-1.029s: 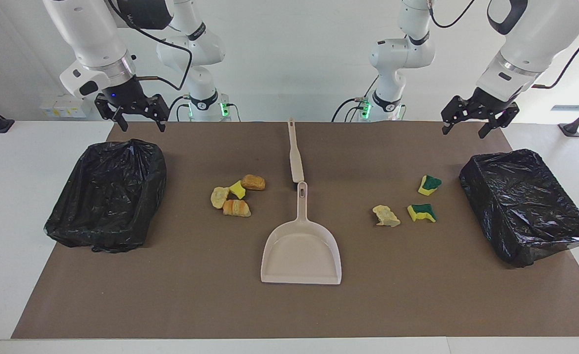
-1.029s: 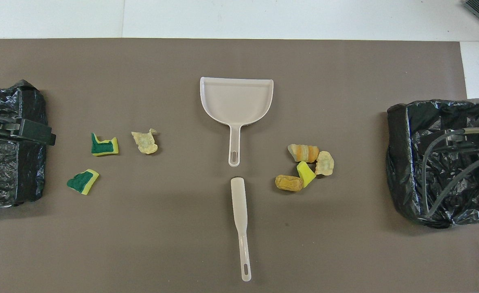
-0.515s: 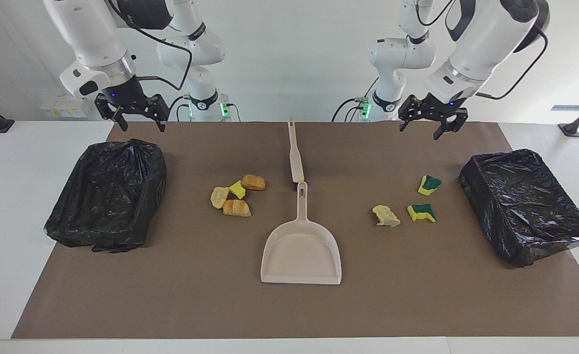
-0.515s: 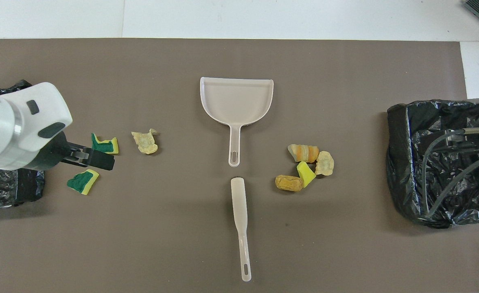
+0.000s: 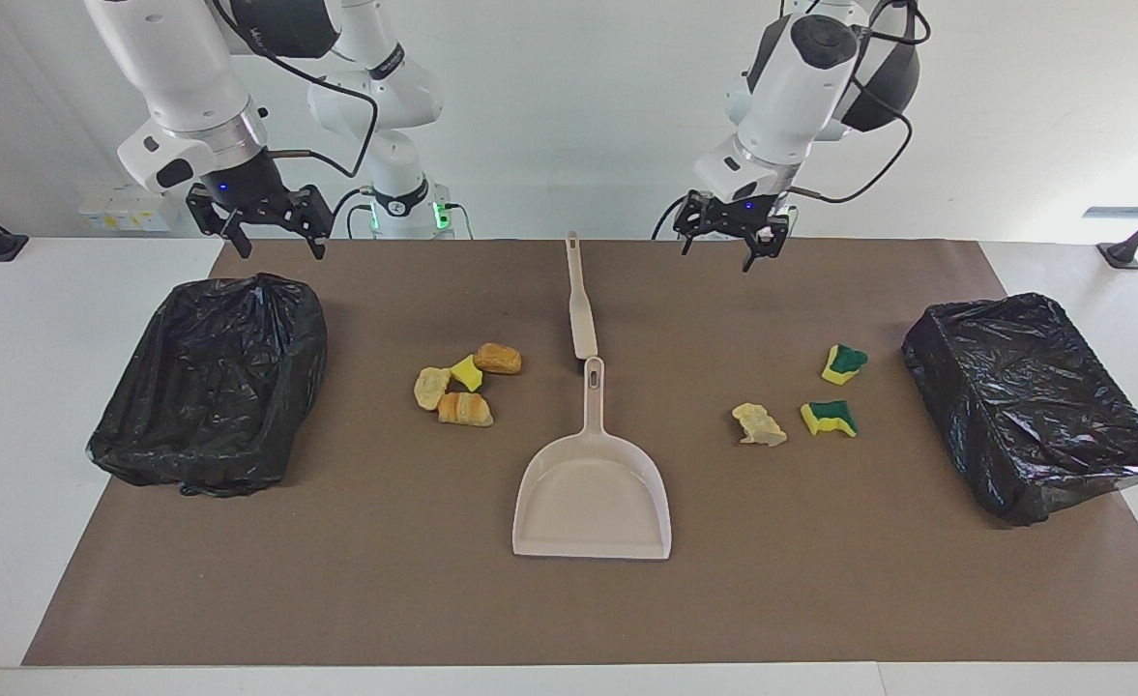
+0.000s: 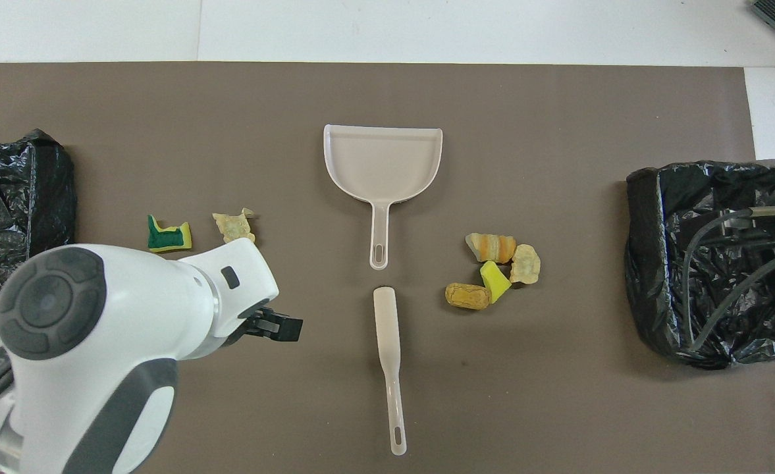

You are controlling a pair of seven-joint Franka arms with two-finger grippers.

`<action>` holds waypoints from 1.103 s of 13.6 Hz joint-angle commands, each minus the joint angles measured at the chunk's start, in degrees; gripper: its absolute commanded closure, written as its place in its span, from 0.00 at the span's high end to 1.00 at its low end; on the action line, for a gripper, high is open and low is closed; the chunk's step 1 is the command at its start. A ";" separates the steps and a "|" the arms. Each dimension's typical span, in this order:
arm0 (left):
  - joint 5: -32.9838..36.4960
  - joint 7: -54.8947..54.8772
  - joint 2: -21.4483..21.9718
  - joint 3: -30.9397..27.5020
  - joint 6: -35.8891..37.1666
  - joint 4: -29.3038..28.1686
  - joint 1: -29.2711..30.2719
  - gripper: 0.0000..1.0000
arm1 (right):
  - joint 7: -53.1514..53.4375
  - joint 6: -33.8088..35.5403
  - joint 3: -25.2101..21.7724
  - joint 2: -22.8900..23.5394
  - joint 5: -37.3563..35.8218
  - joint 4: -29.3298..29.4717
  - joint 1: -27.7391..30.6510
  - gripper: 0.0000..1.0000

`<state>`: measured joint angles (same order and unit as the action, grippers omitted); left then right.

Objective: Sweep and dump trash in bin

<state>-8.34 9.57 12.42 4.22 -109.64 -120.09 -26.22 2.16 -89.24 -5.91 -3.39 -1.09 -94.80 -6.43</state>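
Left gripper [image 5: 730, 249]: raised over the brown mat [image 5: 569, 599] at the robots' end, between the brush and the left arm's bin; fingers apart, holding nothing.
Right gripper [image 5: 274, 235]: raised over the robots' edge of the right arm's bin; fingers apart, holding nothing; this arm waits.
Brush [image 5: 579, 300]: lies flat at mid-table, nearest the robots of the tools, handle end toward the robots, broad end just short of the dustpan's handle.
Trash, right arm's side [image 5: 465, 385]: four scraps in a tight cluster beside the dustpan's handle; a brown lump [image 5: 498, 359], a yellow wedge [image 5: 467, 373], a pale yellow piece [image 5: 431, 388] and a striped tan lump [image 5: 464, 410], which lies farthest from the robots.
Trash, left arm's side [image 5: 801, 401]: three loose scraps between the dustpan and the left arm's bin; two yellow-green sponge pieces [image 5: 843, 362] [image 5: 830, 418] and a pale crumpled piece [image 5: 759, 424].
Bins: two, lined with black bags, one at the right arm's end [image 5: 213, 382], one at the left arm's end [image 5: 1033, 401]; no trash seen in either.
Dustpan [image 5: 593, 488]: beige, flat on the mat, handle toward the robots, open mouth farthest from them; empty.
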 commanded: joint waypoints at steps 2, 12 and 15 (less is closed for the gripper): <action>-0.54 8.76 1.82 -1.15 -10.12 -7.60 -7.94 1.00 | -1.63 -4.88 0.37 -0.65 -0.23 -1.35 0.28 1.00; 0.87 26.64 -10.75 -0.18 -25.61 -11.74 -23.96 1.00 | 8.37 -18.68 1.25 11.46 3.02 -2.68 -7.09 1.00; 0.87 27.52 -10.31 -0.18 -26.15 -13.86 -25.81 0.81 | 13.21 -19.05 1.43 15.85 7.65 -0.24 -8.86 1.00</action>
<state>-8.19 35.53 0.48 5.00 -134.32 -131.52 -50.09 12.84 -108.47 -4.63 9.71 2.82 -97.90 -14.81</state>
